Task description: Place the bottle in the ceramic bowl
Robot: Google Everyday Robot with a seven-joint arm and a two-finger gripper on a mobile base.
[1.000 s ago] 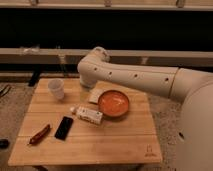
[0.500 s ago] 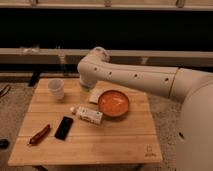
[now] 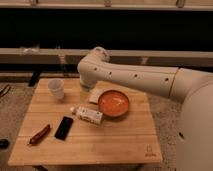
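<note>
We see the small whitish oblong bottle (image 3: 88,115) lying on its side on the slatted wooden counter (image 3: 107,145), its pale round cap pointing left. Its other end lies just beside the near-left rim of the round shallow ceramic bowl (image 3: 114,103), which is glossy orange-red inside. We cannot tell whether the two touch. The bowl holds nothing that we can make out.

The thick white robot arm (image 3: 132,77) reaches in from the right and bends down over the far side of the counter. Its claw (image 3: 89,87) hangs well above the counter there, between the white plastic cup (image 3: 56,88) and the bowl, just behind a small flat white packet (image 3: 94,97). We cannot tell whether the claw is spread or pressed together.

Left of the bottle lies a flat black rectangular phone (image 3: 63,127), and further left a slim reddish-brown stick-like object (image 3: 40,134).
</note>
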